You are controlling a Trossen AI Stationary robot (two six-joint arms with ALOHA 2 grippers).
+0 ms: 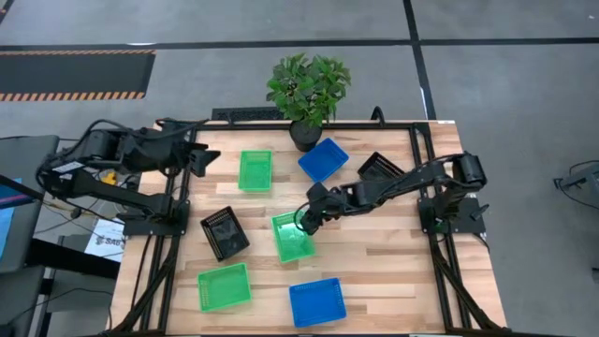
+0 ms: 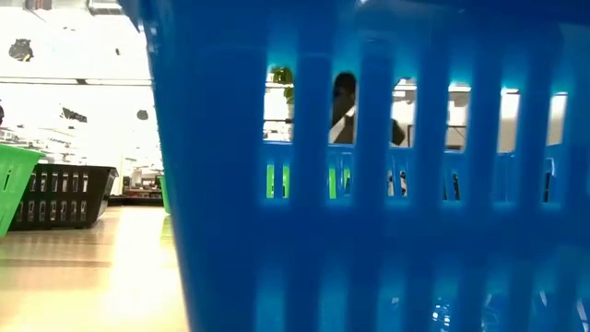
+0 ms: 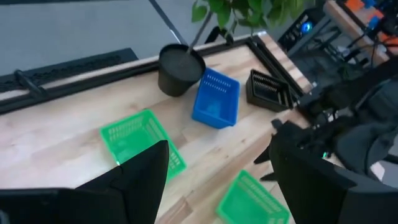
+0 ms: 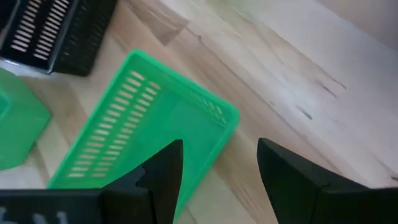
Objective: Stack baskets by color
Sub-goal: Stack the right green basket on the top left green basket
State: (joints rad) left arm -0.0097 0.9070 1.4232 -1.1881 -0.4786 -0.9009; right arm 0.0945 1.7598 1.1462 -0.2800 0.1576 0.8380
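With its fingers spread and empty, the right gripper (image 1: 301,223) hangs over the twelve-o'clock rim of the central green basket (image 1: 293,238), so the pickup seems in hand; next, descend and close.

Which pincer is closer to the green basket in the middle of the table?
The right pincer is closer: it hovers open at the middle green basket's rim. The left pincer waits open near the table's far left edge.

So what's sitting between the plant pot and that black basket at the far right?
A blue basket lies between the plant pot and the black basket, seen in the high view.
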